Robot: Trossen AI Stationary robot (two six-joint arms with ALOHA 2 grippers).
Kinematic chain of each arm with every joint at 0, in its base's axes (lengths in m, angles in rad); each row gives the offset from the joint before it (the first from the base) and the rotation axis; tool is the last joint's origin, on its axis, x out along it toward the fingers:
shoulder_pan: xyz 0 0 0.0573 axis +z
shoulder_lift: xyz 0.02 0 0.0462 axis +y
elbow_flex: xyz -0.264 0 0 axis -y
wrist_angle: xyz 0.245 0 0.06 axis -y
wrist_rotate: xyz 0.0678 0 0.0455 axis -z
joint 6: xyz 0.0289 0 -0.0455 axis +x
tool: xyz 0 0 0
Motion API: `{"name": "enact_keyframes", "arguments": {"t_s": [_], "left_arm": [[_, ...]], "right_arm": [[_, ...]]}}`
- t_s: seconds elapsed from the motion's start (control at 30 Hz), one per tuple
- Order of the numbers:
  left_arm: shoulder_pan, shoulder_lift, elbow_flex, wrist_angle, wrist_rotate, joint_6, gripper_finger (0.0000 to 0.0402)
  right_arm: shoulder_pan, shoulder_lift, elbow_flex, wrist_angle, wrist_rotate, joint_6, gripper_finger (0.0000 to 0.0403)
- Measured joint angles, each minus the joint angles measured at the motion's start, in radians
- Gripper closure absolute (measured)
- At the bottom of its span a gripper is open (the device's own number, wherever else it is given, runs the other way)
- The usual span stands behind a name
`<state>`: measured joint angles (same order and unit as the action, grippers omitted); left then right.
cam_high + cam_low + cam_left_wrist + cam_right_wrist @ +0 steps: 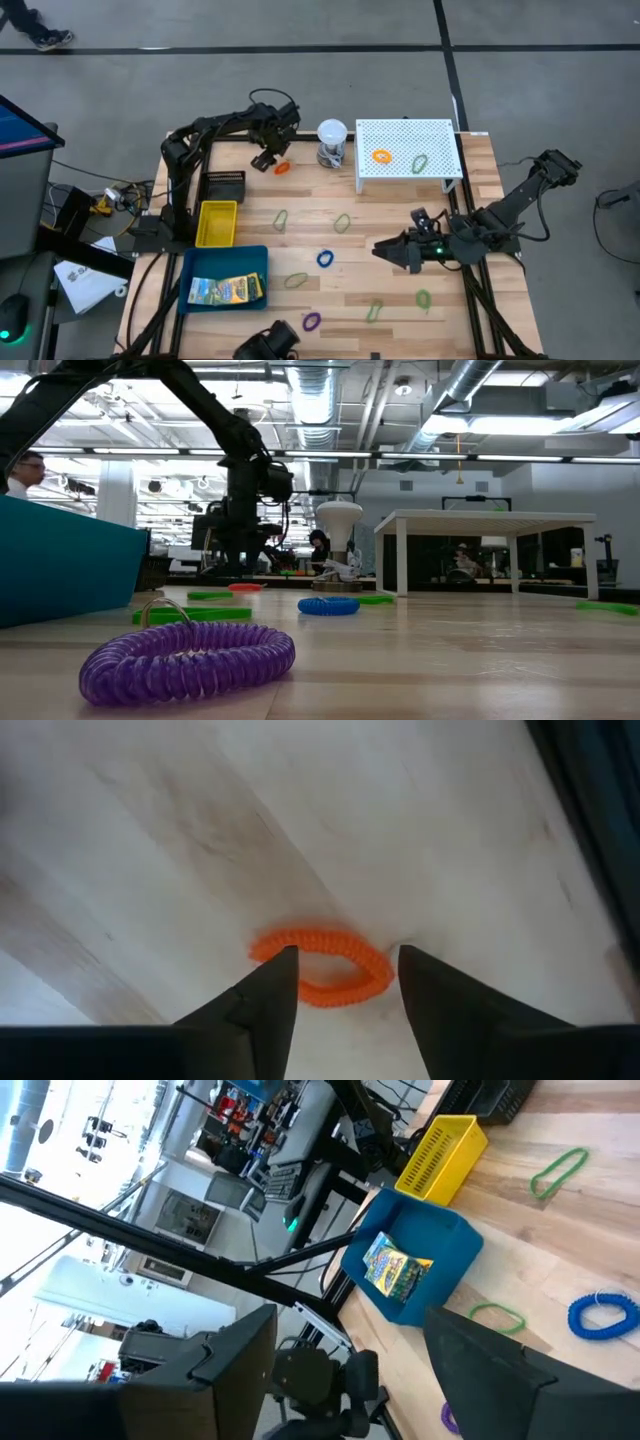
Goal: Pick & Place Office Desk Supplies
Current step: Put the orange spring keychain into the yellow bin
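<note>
Pick step in hand: left gripper hovering low near far edge of table, fingers apart, above orange loop lying flat on wood, not yet pinched. Next calls for lowering, closing, lifting, carrying toward bins at left. Right gripper waits mid-right, wide, empty.

On my screens: an orange coiled loop on pale wood table, a purple loop, a blue loop, a yellow bin, a blue tray with green-yellow printed packets.
</note>
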<state>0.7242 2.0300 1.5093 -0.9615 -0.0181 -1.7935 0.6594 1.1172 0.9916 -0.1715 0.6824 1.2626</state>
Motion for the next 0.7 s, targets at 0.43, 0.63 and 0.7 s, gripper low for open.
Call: {"name": "enact_keyframes", "arguments": {"t_s": [0.43,0.63,0.7], "left_arm": [[-0.045,0.0,0.0,0.008,-0.019,-0.289,0.0267],[-0.027,-0.001,-0.047,0.042,0.044,-0.266,0.0268],[-0.027,-0.001,-0.068,0.035,0.051,-0.222,0.0268]], "right_arm": [[0.002,0.0,0.0,-0.006,0.007,0.013,0.0154],[0.002,0.0,0.0,-0.011,0.006,0.021,0.0154],[0.002,0.0,0.0,-0.011,0.005,0.02,0.0154]]}}
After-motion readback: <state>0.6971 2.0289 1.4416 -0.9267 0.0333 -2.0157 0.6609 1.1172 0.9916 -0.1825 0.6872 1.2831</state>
